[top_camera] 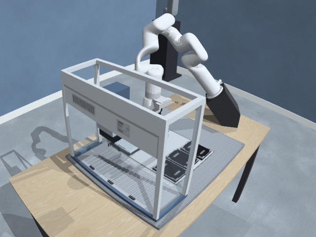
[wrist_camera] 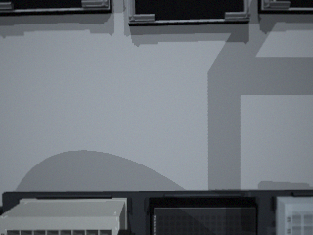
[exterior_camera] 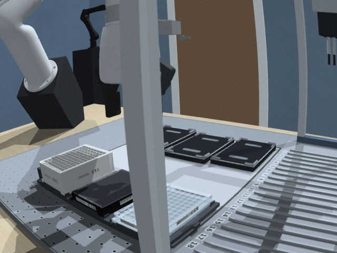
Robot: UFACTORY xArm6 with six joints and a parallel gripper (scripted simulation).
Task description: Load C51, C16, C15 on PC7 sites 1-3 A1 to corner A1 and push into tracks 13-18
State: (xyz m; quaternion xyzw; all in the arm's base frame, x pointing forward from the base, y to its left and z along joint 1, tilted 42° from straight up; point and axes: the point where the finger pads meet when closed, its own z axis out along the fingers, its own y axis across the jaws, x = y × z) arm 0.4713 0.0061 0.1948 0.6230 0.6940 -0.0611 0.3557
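Exterior view: the carrier lies on the apron in front of the numbered tracks, its far end near labels 14 to 17 and not in the rails. All three plates are on it in a row: the white deep-well block marked C51 at the end farthest from the rails, the black 384-well plate in the middle, and the clear 96-well plate nearest the rails, partly hidden by a white frame post. The three black nests behind stand vacant in a row beside the apron. The gripper hangs above the apron between carrier and nests, well clear of both, with its jaws spread wide and nothing between them; the post hides much of it. Wrist view: the carrier's edge runs along the bottom, with the block, the black plate and a corner of the clear plate on it, and the nests' front edges along the top. Top view: the arm reaches down behind the instrument's frame, which stands on a grey perforated base plate on a wooden table.
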